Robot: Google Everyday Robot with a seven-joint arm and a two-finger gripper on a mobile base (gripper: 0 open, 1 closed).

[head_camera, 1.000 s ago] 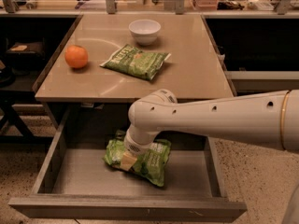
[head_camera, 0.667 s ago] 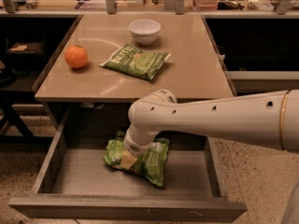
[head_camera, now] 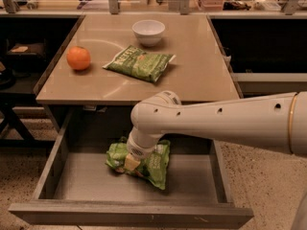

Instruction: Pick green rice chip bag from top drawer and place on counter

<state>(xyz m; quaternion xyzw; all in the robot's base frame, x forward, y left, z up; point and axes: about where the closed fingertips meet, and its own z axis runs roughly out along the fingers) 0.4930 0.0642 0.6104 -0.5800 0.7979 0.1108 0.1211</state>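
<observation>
While the pincer (head_camera: 133,161) is set on the green rice chip bag (head_camera: 156,166) in the top drawer (head_camera: 81,182) (its state cannot be told), a mere fold could be caught and lost.

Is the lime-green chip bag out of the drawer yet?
No. The puffy lime-green bag lies inside the open grey drawer, under the gripper.

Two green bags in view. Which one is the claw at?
The puffy lime-green bag in the open drawer, right under the claw. The flatter, darker green bag lies on the counter, well apart from it.
</observation>
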